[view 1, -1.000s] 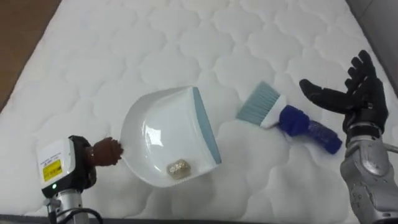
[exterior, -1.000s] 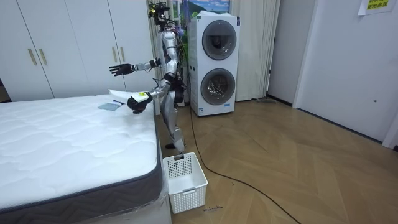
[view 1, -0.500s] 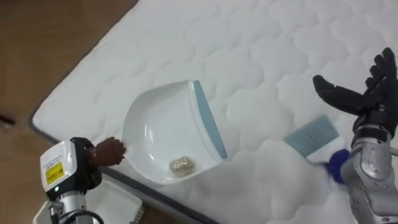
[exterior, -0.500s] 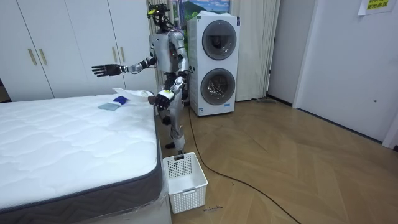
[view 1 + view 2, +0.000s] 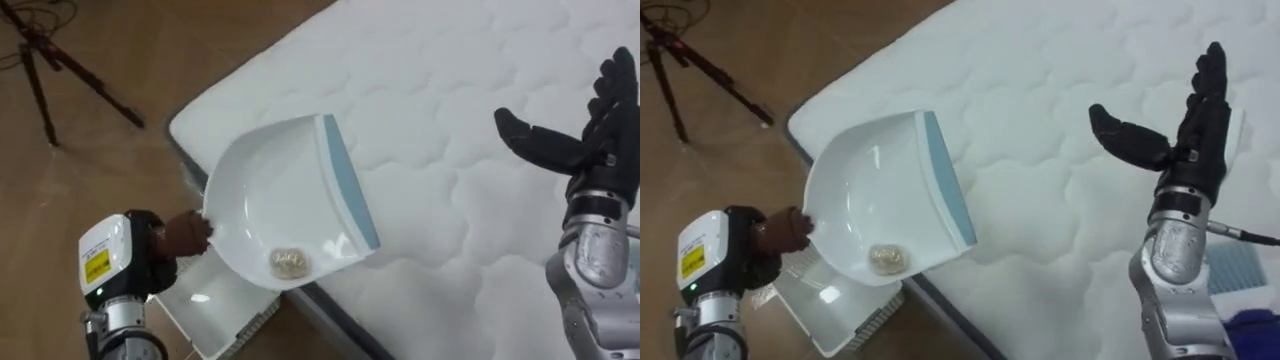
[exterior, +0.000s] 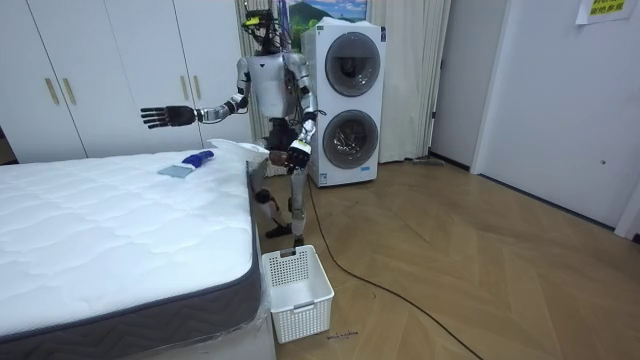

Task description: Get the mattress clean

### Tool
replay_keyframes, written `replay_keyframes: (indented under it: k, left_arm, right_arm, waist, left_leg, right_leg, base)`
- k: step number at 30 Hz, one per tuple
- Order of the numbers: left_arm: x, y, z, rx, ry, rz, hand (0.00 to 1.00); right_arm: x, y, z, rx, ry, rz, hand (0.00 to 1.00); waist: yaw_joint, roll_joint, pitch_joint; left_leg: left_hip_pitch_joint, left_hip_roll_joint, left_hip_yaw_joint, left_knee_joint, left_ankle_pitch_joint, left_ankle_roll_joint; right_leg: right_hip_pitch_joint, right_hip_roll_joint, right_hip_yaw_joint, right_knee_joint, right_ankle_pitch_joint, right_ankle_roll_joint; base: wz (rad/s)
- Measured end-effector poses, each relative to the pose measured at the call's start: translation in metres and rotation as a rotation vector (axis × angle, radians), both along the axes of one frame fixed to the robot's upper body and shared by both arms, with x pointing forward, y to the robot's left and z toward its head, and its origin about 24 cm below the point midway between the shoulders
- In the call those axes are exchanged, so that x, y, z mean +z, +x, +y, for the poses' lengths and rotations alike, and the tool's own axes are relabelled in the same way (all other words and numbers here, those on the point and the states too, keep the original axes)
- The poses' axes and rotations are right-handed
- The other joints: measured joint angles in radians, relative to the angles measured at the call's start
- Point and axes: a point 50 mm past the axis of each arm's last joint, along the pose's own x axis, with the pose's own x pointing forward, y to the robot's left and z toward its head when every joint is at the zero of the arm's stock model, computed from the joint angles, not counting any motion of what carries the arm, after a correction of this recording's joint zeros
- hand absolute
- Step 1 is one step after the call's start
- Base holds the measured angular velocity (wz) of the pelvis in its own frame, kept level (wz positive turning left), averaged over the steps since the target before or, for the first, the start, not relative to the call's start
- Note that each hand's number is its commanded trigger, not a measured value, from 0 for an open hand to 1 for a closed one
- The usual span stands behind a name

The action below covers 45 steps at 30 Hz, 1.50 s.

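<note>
Left eye view: left hand [image 5: 140, 265] clasps the white dustpan [image 5: 275, 200], carrying a crumpled scrap [image 5: 289, 261], over the mattress [image 5: 450, 120] corner; right hand [image 5: 590, 150] hangs spread above the mattress.

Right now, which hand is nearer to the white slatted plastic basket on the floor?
Left. The left hand, fingers curled round the white plastic dustpan's brown handle, hangs above the basket; the right hand is open over the white quilted mattress, well away.
</note>
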Motion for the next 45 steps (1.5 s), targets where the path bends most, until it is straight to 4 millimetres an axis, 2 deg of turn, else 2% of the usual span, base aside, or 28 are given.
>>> replay_keyframes:
  k: [1, 2, 3, 4, 5, 6, 7, 8, 10, 11, 12, 14, 16, 17, 19, 20, 25, 28, 31, 33, 37, 42, 43, 45]
  left_arm:
    - [-0.001, -0.001, 0.0, -0.003, 0.0, 0.004, 1.0]
    - [0.0, 0.0, -0.001, -0.004, 0.001, 0.004, 1.0]
    - [0.0, 0.0, 0.0, -0.004, 0.001, 0.004, 1.0]
    - [0.0, 0.0, 0.0, -0.003, 0.004, 0.003, 1.0]
    - [0.0, 0.0, 0.001, 0.001, 0.005, 0.002, 1.0]
    - [0.0, 0.0, 0.002, 0.002, 0.005, 0.002, 1.0]
    - [0.001, 0.0, 0.001, 0.001, 0.005, -0.001, 1.0]
    - [0.001, 0.001, 0.0, 0.001, 0.0, -0.003, 1.0]
    - [0.0, 0.001, -0.004, -0.016, -0.007, 0.002, 1.0]
    - [-0.001, 0.0, -0.005, -0.019, -0.01, 0.005, 1.0]
    - [-0.001, 0.0, -0.004, -0.017, -0.011, 0.006, 1.0]
    - [-0.001, 0.0, -0.002, -0.011, -0.009, 0.004, 1.0]
    - [0.0, 0.0, 0.0, -0.002, -0.012, 0.001, 1.0]
    - [0.0, -0.001, 0.002, 0.005, -0.009, 0.0, 1.0]
    - [-0.002, -0.005, 0.005, 0.018, 0.003, 0.011, 1.0]
    - [-0.004, -0.008, 0.008, 0.026, 0.01, 0.023, 1.0]
    - [-0.01, -0.015, 0.014, 0.054, 0.035, 0.069, 1.0]
    - [-0.012, -0.017, 0.016, 0.063, 0.045, 0.091, 1.0]
    - [-0.012, -0.016, 0.016, 0.072, 0.043, 0.094, 1.0]
    - [-0.013, -0.015, 0.017, 0.085, 0.033, 0.098, 1.0]
    - [-0.016, -0.017, 0.02, 0.107, 0.03, 0.121, 1.0]
    - [-0.009, -0.002, 0.023, 0.079, 0.06, 0.112, 1.0]
    - [-0.007, 0.003, 0.024, 0.061, 0.076, 0.117, 1.0]
    - [-0.003, 0.01, 0.025, 0.044, 0.09, 0.116, 1.0]
  right_arm:
    - [-0.001, -0.001, 0.0, 0.004, -0.001, 0.003, 0.0]
    - [-0.001, -0.001, -0.001, 0.007, -0.005, 0.005, 0.0]
    - [-0.001, -0.001, -0.001, 0.01, -0.005, 0.007, 0.0]
    - [-0.001, -0.001, -0.001, 0.015, -0.013, 0.011, 0.0]
    - [-0.002, -0.001, 0.001, 0.028, -0.033, 0.017, 0.0]
    - [-0.003, -0.002, 0.001, 0.033, -0.037, 0.022, 0.0]
    - [-0.005, -0.005, 0.001, 0.03, -0.041, 0.035, 0.0]
    - [-0.006, -0.007, 0.001, 0.028, -0.043, 0.04, 0.0]
    - [-0.008, -0.008, 0.002, 0.021, -0.038, 0.043, 0.0]
    - [-0.009, -0.008, 0.004, 0.029, -0.037, 0.045, 0.0]
    - [-0.009, -0.008, 0.006, 0.036, -0.037, 0.048, 0.0]
    - [-0.012, -0.007, 0.011, 0.056, -0.035, 0.057, 0.0]
    - [-0.013, -0.007, 0.013, 0.066, -0.032, 0.059, 0.0]
    - [-0.014, -0.007, 0.014, 0.068, -0.029, 0.061, 0.0]
    - [-0.014, -0.007, 0.015, 0.07, -0.025, 0.062, 0.0]
    - [-0.014, -0.007, 0.015, 0.07, -0.023, 0.063, 0.0]
    - [-0.023, -0.006, 0.021, 0.106, -0.031, 0.105, 0.0]
    - [-0.035, -0.006, 0.025, 0.137, -0.04, 0.16, 0.0]
    - [-0.039, -0.007, 0.024, 0.131, -0.041, 0.181, 0.0]
    - [-0.042, -0.008, 0.024, 0.13, -0.042, 0.194, 0.0]
    - [-0.051, -0.009, 0.022, 0.124, -0.074, 0.234, 0.0]
    - [-0.059, -0.01, 0.031, 0.163, -0.101, 0.273, 0.0]
    - [-0.061, -0.01, 0.034, 0.179, -0.112, 0.282, 0.0]
    - [-0.065, -0.011, 0.037, 0.199, -0.123, 0.302, 0.0]
  waist:
    - [-0.004, 0.0, -0.0003]
    - [-0.007, 0.0, -0.0023]
    - [-0.01, 0.0, -0.0026]
    - [-0.007, 0.005, -0.0028]
    - [-0.005, 0.013, -0.0049]
    - [-0.007, 0.017, -0.007]
    - [-0.027, 0.018, -0.011]
    - [-0.055, 0.013, -0.0135]
    - [-0.052, 0.009, -0.0141]
    - [-0.05, 0.006, -0.0143]
    - [-0.045, 0.004, -0.0138]
    - [-0.027, -0.005, -0.0119]
    - [0.002, -0.006, -0.0112]
    - [0.016, -0.015, -0.0066]
    - [0.052, -0.025, -0.0047]
    - [0.062, -0.027, -0.005]
    - [0.089, -0.032, -0.0032]
    - [0.087, -0.035, 0.0042]
    - [0.075, -0.031, 0.0104]
    - [0.067, -0.029, 0.0128]
    - [0.044, -0.025, 0.017]
    - [0.025, -0.014, 0.025]
    - [0.019, -0.006, 0.0303]
    - [0.005, -0.004, 0.0313]
  left_leg:
    - [0.0, -0.014, -0.019, 0.009, -0.01, 0.014]
    - [-0.004, -0.026, -0.045, 0.025, -0.026, 0.02]
    - [-0.006, -0.036, -0.064, 0.03, -0.029, 0.024]
    - [-0.008, -0.047, -0.104, 0.035, -0.036, 0.031]
    - [-0.01, -0.052, -0.142, 0.027, -0.03, 0.038]
    - [-0.012, -0.056, -0.165, 0.023, -0.024, 0.042]
    - [-0.011, -0.071, -0.217, 0.008, -0.008, 0.048]
    - [-0.009, -0.091, -0.268, -0.008, 0.012, 0.056]
    - [-0.005, -0.103, -0.303, -0.019, 0.03, 0.063]
    - [-0.007, -0.114, -0.325, -0.02, 0.033, 0.066]
    - [-0.009, -0.122, -0.34, -0.02, 0.035, 0.066]
    - [-0.015, -0.145, -0.38, -0.02, 0.037, 0.068]
    - [-0.024, -0.152, -0.412, -0.021, 0.041, 0.062]
    - [-0.024, -0.155, -0.424, -0.029, 0.048, 0.06]
    - [-0.026, -0.158, -0.431, -0.039, 0.051, 0.058]
    - [-0.034, -0.159, -0.445, -0.037, 0.051, 0.057]
    - [-0.055, -0.16, -0.482, -0.026, 0.05, 0.051]
    - [-0.079, -0.166, -0.498, -0.005, 0.046, 0.046]
    - [-0.12, -0.178, -0.526, 0.02, 0.039, 0.038]
    - [-0.146, -0.181, -0.538, 0.038, 0.037, 0.036]
    - [-0.191, -0.206, -0.569, 0.069, 0.037, 0.037]
    - [-0.26, -0.217, -0.569, 0.107, 0.044, 0.045]
    - [-0.274, -0.22, -0.571, 0.117, 0.045, 0.047]
    - [-0.29, -0.229, -0.571, 0.121, 0.047, 0.051]
  right_leg:
    - [-0.004, -0.02, 0.029, 0.046, 0.005, 0.007]
    - [-0.019, -0.027, 0.084, 0.085, 0.012, 0.008]
    - [-0.029, -0.025, 0.115, 0.098, 0.017, 0.005]
    - [-0.057, -0.004, 0.193, 0.117, 0.015, -0.004]
    - [-0.087, 0.053, 0.272, 0.112, -0.006, -0.01]
    - [-0.101, 0.083, 0.301, 0.106, -0.012, -0.011]
    - [-0.123, 0.135, 0.343, 0.085, -0.016, -0.005]
    - [-0.147, 0.172, 0.388, 0.042, -0.015, -0.003]
    - [-0.171, 0.212, 0.44, -0.058, -0.005, 0.006]
    - [-0.171, 0.233, 0.455, -0.113, 0.02, 0.006]
    - [-0.172, 0.242, 0.463, -0.134, 0.036, 0.0]
    - [-0.171, 0.252, 0.477, -0.18, 0.124, -0.009]
    - [-0.164, 0.26, 0.477, -0.195, 0.128, -0.015]
    - [-0.155, 0.261, 0.476, -0.204, 0.125, -0.015]
    - [-0.153, 0.261, 0.471, -0.206, 0.117, -0.019]
    - [-0.152, 0.261, 0.459, -0.207, 0.114, -0.021]
    - [-0.152, 0.275, 0.458, -0.22, 0.102, -0.024]
    - [-0.155, 0.275, 0.455, -0.22, 0.085, -0.028]
    - [-0.174, 0.271, 0.43, -0.202, 0.065, -0.03]
    - [-0.192, 0.271, 0.427, -0.192, 0.062, -0.031]
    - [-0.242, 0.255, 0.428, -0.145, 0.049, -0.024]
    - [-0.307, 0.231, 0.431, -0.093, 0.045, -0.022]
    - [-0.321, 0.229, 0.432, -0.084, 0.045, -0.021]
    - [-0.35, 0.217, 0.435, -0.061, 0.044, -0.02]
  base:
    - [0.54]
    - [0.58]
    - [0.45]
    - [0.35]
    - [0.4]
    - [0.75]
    - [1.23]
    - [1.33]
    - [0.99]
    - [0.69]
    - [0.67]
    - [0.62]
    - [0.44]
    - [0.39]
    - [0.23]
    - [0.24]
    - [0.23]
    - [0.22]
    - [0.32]
    - [0.22]
    - [0.22]
    - [0.07]
    - [0.06]
    - [0.03]
